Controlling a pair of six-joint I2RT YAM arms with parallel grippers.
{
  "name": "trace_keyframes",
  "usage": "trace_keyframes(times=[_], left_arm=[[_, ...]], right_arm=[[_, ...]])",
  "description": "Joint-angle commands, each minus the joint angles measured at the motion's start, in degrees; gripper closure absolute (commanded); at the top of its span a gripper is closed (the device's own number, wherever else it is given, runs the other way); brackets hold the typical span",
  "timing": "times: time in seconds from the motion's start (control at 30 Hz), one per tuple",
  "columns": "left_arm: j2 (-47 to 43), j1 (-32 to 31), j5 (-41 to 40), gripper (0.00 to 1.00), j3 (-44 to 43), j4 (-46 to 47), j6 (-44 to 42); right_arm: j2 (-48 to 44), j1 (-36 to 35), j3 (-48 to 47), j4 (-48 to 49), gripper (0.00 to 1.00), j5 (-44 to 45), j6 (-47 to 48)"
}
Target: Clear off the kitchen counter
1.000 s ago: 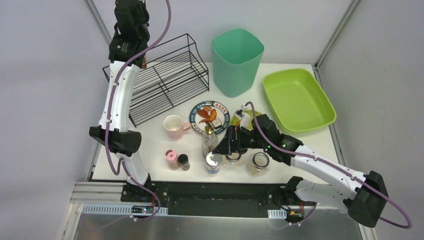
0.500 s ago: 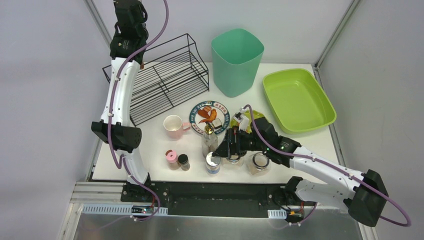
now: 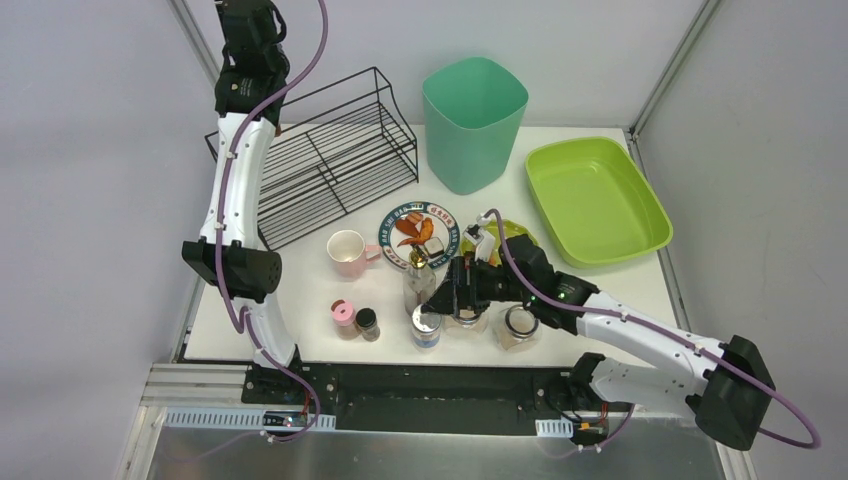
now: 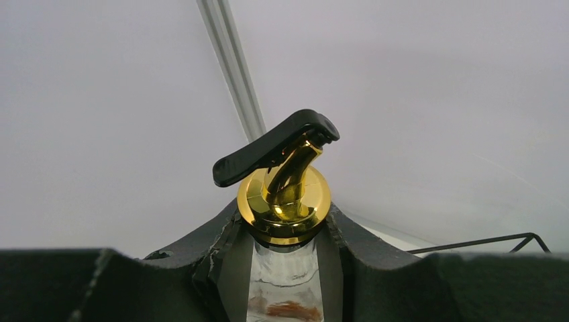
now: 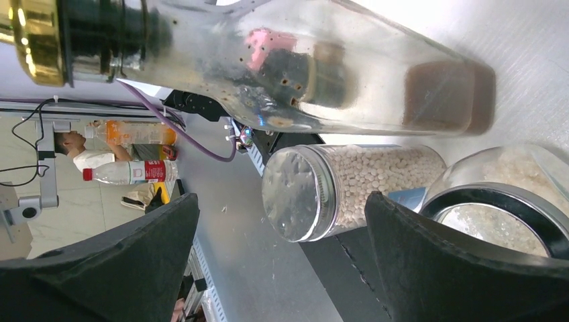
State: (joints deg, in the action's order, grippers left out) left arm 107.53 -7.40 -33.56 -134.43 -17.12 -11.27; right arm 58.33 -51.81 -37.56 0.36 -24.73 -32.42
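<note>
The white kitchen counter (image 3: 300, 290) holds a plate of food (image 3: 415, 232), a pink mug (image 3: 346, 252), two small shakers (image 3: 356, 320), a gold-capped glass bottle (image 3: 418, 282) and three jars (image 3: 467, 318). My left gripper (image 4: 287, 231) is shut on the neck of another glass bottle (image 4: 285, 278) with a gold cap and black lever. The left arm (image 3: 240, 180) holds it high above the rack's left end. My right gripper (image 3: 440, 295) is open and empty, low beside the counter bottle (image 5: 302, 67), its jaws above the silver-lidded bead jar (image 5: 349, 181).
A black wire rack (image 3: 325, 160) stands at the back left, a teal bin (image 3: 475, 120) at the back middle, a lime-green tray (image 3: 595, 200) at the right. A yellow-green item (image 3: 512, 232) lies half hidden behind the right arm.
My left arm has moved its bottle a little to the left. My right gripper has stayed close to the bottle and the jars.
</note>
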Motion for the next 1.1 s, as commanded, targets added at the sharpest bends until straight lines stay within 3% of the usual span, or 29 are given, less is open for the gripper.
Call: trace_keyframes(times=[0.0,0.7,1.07], left_arm=[[-1.81,0.37,-2.12,1.0,-3.45,4.78,-0.43],[-1.0,0.89,-3.0,1.0,-0.29,10.12,-1.38],[-1.79,-1.41,-4.04,1.0,5.59,18.2,-1.93]], right_arm=[[1.57,-0.55,0.47,4.06,0.01,-0.7,-0.63],[3.97,-2.39,0.97,6.96,0.01,-1.54,-1.1],[4.31,-2.82,3.13,10.16,0.01,-2.61,-2.19]])
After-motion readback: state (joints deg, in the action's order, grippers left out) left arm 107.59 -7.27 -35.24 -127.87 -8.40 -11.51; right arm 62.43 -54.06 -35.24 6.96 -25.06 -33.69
